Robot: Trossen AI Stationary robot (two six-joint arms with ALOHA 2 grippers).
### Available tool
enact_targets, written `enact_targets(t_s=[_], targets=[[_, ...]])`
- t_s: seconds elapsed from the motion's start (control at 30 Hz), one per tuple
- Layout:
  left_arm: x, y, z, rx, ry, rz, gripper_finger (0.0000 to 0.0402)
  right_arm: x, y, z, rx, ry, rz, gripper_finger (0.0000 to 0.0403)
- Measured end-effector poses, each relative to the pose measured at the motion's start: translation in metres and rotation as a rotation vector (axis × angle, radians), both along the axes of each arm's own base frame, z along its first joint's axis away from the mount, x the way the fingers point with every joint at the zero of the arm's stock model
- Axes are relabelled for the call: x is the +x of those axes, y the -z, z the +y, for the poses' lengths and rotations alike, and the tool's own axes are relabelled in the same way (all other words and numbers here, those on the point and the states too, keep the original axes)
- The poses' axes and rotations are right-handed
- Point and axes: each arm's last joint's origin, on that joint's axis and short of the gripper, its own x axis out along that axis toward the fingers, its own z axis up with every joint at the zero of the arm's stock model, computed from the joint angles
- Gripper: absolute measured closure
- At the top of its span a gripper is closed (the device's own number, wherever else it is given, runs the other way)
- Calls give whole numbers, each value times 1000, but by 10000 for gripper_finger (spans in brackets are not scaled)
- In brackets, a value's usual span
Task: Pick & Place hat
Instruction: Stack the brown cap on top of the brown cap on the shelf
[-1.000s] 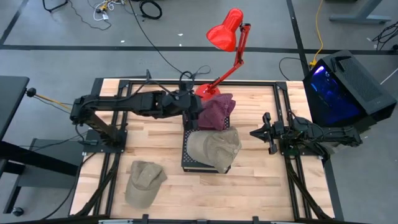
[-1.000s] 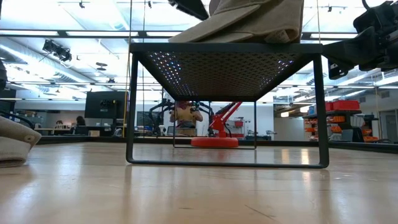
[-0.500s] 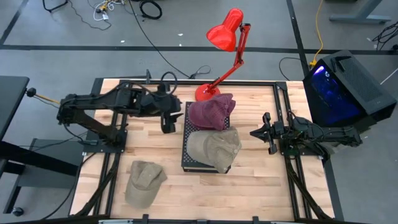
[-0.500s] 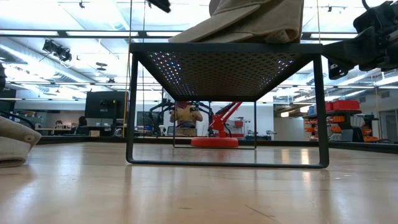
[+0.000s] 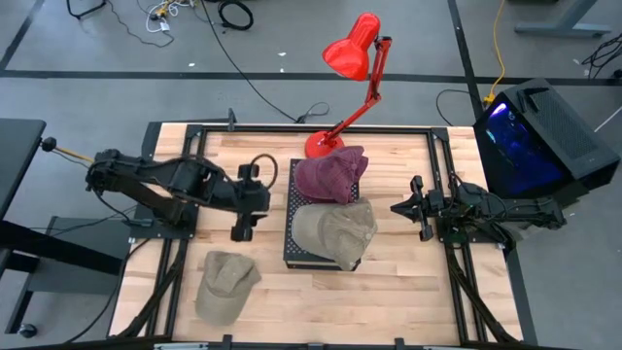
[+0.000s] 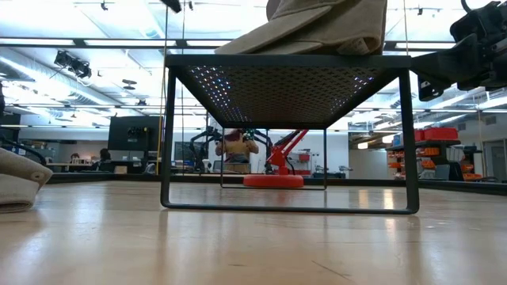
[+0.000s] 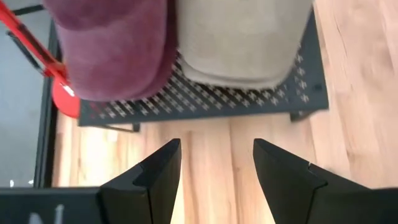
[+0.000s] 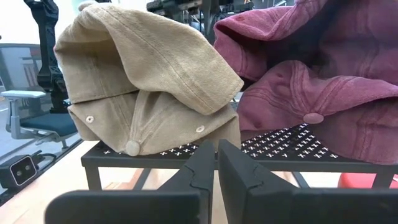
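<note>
A maroon hat (image 5: 330, 175) lies on the far part of a black perforated rack (image 5: 292, 248), and a tan hat (image 5: 335, 231) lies on its near part, with its crown hanging over the rack's right edge. A third tan hat (image 5: 225, 282) lies on the table at the near left. My left gripper (image 5: 241, 228) is open and empty, over bare table to the left of the rack; its wrist view (image 7: 216, 146) looks at both hats on the rack. My right gripper (image 5: 400, 208) is shut and empty to the right of the rack (image 8: 216, 149).
A red desk lamp (image 5: 355, 53) stands with its base (image 5: 319, 144) at the far edge behind the rack. A black box with blue light (image 5: 530, 136) sits off the table's right. Bare wood lies between the rack and the hat on the table.
My left gripper has drawn away from the maroon hat on the rack, toward the table's left and near edges. The maroon hat stays lying on the rack.
</note>
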Motion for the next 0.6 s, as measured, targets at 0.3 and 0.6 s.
enact_targets(t_s=[0.3,0.6], targets=[[-8,17,-16,-40,-14,83,195,0,0,0,0,0,0,376],[-15,18,-38,9,221,120,195,0,0,0,0,0,0,376]])
